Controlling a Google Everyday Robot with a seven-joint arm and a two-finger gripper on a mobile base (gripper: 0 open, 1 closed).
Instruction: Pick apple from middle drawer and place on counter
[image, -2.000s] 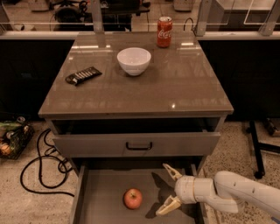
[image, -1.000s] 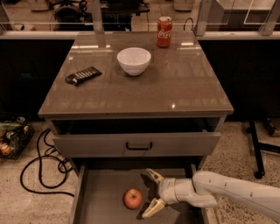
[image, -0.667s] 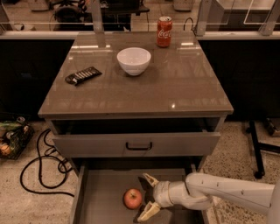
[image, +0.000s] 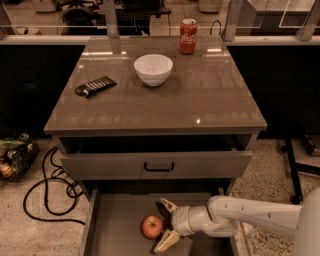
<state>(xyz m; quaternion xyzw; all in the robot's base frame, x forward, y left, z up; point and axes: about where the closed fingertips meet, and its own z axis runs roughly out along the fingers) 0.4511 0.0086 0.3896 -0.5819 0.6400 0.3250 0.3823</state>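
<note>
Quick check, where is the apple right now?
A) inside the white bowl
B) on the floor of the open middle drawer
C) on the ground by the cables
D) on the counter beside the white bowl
B: the apple lies on the middle drawer floor, the gripper at its right with fingers open.

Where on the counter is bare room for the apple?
Bare on the counter: the front strip, nearer than the white bowl and dark packet, and right side in front of the soda can. Crowded: back-left; gripper beside the apple in the middle drawer.
</note>
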